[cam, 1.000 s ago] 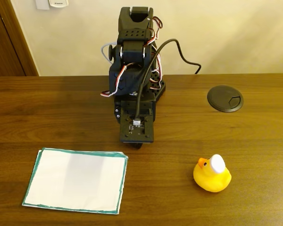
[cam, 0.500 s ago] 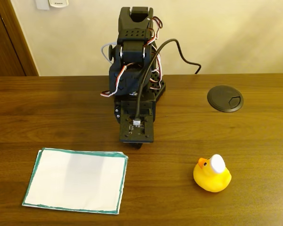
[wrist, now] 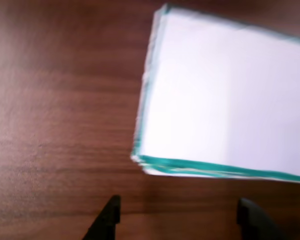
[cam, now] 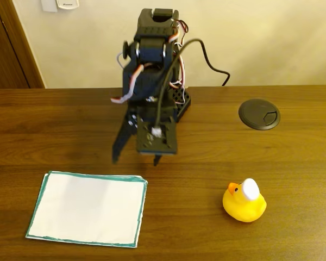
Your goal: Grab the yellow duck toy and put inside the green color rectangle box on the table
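Hovering with spread, empty fingers, the claw [cam: 135,159] has yet to grab the yellow duck toy [cam: 244,200] sitting on the table [cam: 293,157] at four o'clock, well apart from the green color rectangle box [cam: 87,209]

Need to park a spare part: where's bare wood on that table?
Bare dark brown wooden table lies between the green-bordered white paper sheet and the yellow rubber duck, and far left. Crowded centre: the open black gripper hangs there. Round black disc sits back right.
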